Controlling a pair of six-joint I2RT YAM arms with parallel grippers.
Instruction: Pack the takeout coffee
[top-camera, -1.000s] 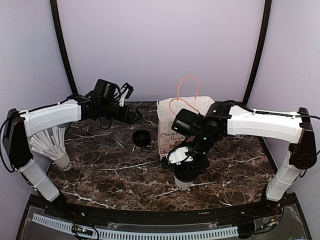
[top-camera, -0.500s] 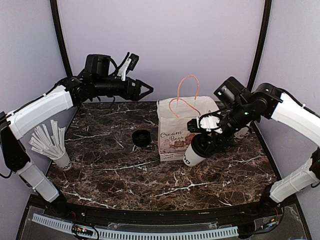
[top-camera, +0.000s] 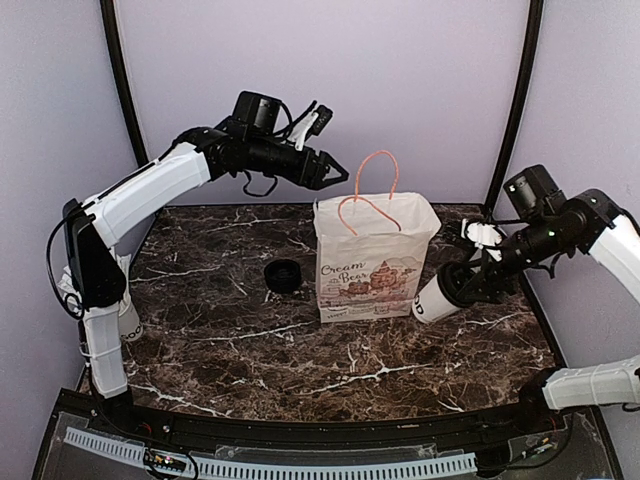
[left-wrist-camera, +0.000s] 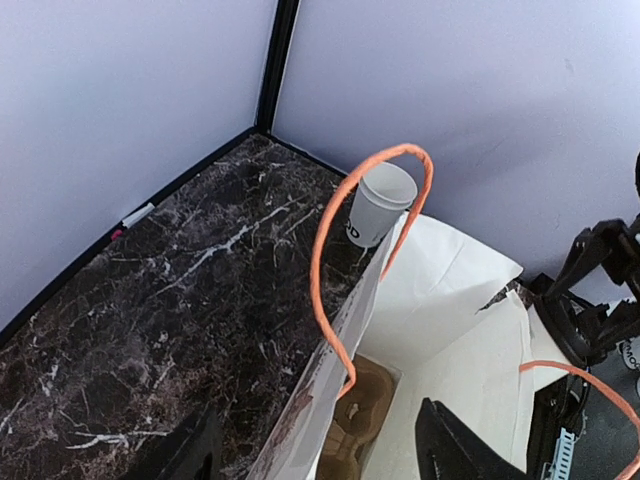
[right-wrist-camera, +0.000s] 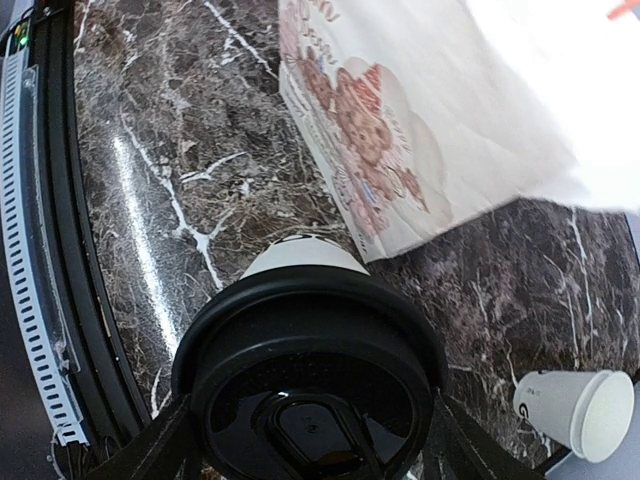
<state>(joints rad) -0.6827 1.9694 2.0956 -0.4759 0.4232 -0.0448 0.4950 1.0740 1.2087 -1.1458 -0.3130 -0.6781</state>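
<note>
Paper takeout coffee (top-camera: 433, 301), round black lid (right-wrist-camera: 310, 390), sits tilted in right pincer (top-camera: 468, 283).

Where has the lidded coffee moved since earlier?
Yes: the right hand carried the takeout coffee from in front of the paper bag to its right.

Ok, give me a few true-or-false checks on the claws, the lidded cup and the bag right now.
1. The right claw grips the white paper cup with the round black plastic lid. True.
2. That cup is inside the white paper bag. False: it hangs tilted outside, at the bag's right side.
3. The left claw pinches the orange cord handle. False: it is open above the bag, and the handle loop stands free.
4. A brown cardboard cup carrier lies in the bag's bottom. True.
</note>
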